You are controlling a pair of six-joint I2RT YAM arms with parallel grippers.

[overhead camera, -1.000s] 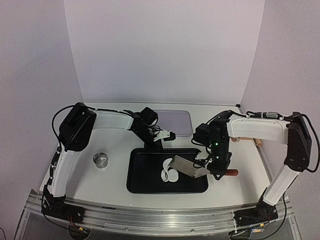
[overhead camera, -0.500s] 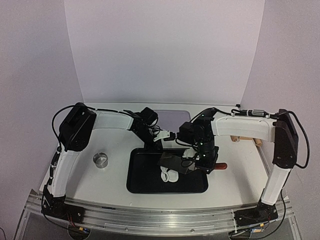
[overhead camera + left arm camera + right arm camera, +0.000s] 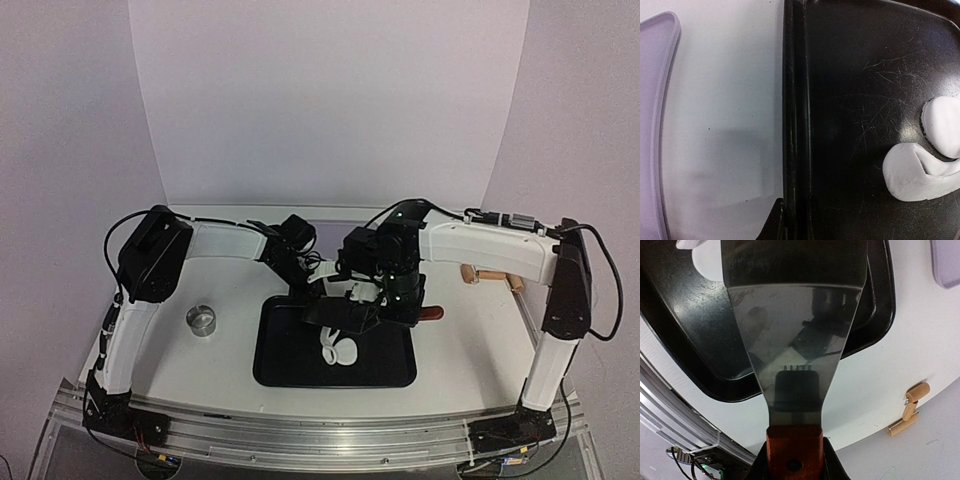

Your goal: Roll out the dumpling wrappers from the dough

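Observation:
The dough [image 3: 339,350] is a soft white folded strip on the black tray [image 3: 290,370]. The left wrist view shows this dough [image 3: 917,175] with a rounded white piece [image 3: 944,125] against it; I cannot tell whether that is a wrapper. My left gripper [image 3: 307,290] is shut on the tray's far rim [image 3: 795,125], one finger on each side [image 3: 796,222]. My right gripper [image 3: 412,311] is shut on the red-brown handle [image 3: 792,450] of a metal scraper. Its blade [image 3: 345,314] hangs over the tray just behind the dough. The blade [image 3: 790,330] hides little of the dough [image 3: 707,262].
A lilac tray [image 3: 346,246] lies behind the black one and shows in both wrist views [image 3: 660,125] [image 3: 947,260]. A small metal cup [image 3: 201,319] stands left of the black tray. A wooden rolling pin [image 3: 490,275] lies at the right [image 3: 910,407].
My right arm has carried the scraper left and toward the back, from the tray's right edge to over its far middle. The left gripper and the dough have not moved.

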